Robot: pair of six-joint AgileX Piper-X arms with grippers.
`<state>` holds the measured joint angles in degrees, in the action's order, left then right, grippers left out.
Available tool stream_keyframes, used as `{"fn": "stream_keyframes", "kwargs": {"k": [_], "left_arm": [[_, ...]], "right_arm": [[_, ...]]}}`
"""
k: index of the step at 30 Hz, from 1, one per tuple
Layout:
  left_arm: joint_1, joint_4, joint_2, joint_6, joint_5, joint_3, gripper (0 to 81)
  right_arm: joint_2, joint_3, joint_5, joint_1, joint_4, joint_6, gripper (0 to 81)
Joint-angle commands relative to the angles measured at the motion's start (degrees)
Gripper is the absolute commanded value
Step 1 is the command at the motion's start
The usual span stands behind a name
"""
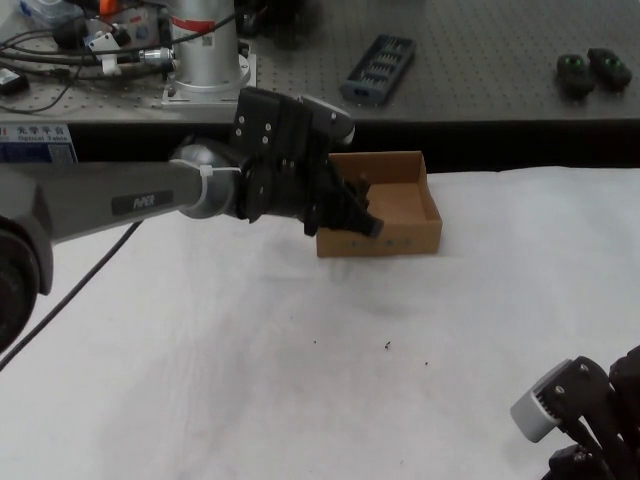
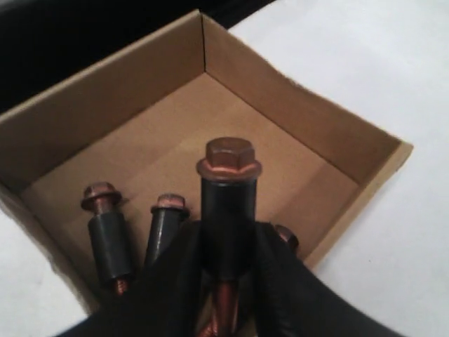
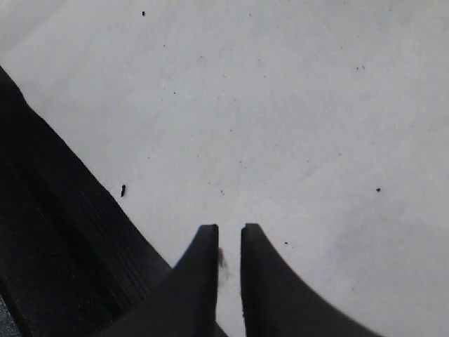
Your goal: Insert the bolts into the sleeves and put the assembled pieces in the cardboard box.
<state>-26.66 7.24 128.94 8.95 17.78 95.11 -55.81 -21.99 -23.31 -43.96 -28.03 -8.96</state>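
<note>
My left gripper (image 2: pixel 228 235) is shut on an assembled piece (image 2: pixel 226 203), a black sleeve with a copper hex-head bolt through it, held over the open cardboard box (image 2: pixel 295 105). Two more assembled pieces (image 2: pixel 105 232) (image 2: pixel 166 223) lie on the box floor, and a third bolt head (image 2: pixel 286 237) peeks out beside a finger. In the high view the left gripper (image 1: pixel 358 215) hangs over the near-left part of the box (image 1: pixel 415 230). My right gripper (image 3: pixel 229 228) is shut, with only a narrow slit between its fingers and nothing held, low over bare white cloth. The right arm (image 1: pixel 585 415) sits at the front right corner.
White cloth (image 1: pixel 300 350) covers the bench, with a few dark specks (image 1: pixel 387 346) in front of the box. Behind it is a perforated metal table with a black rack (image 1: pixel 378 65), two black-green parts (image 1: pixel 593 70), a silver post base (image 1: pixel 205 55) and cables.
</note>
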Motion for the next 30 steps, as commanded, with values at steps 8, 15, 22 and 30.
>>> {"fn": "stream_keyframes", "kwargs": {"k": [8, 15, 22, 30], "left_arm": [[0.14, 0.00, 0.04, 2.16, -1.25, 0.84, 4.4], [0.14, 0.43, 0.04, 0.76, -0.77, 0.84, 40.1], [0.14, 0.80, -0.48, -3.49, 1.47, 0.84, 42.9], [0.14, 2.11, -7.98, -8.28, 11.69, 0.35, 36.4]], "right_arm": [[0.87, -0.07, -0.87, -0.21, 0.06, -0.03, 10.6], [0.87, -0.07, -0.87, -0.21, 0.06, -0.03, 10.6], [0.87, -0.07, -0.87, -0.21, 0.06, -0.03, 10.6], [0.87, -0.07, 5.36, -0.04, 8.54, 1.25, 10.6]]}}
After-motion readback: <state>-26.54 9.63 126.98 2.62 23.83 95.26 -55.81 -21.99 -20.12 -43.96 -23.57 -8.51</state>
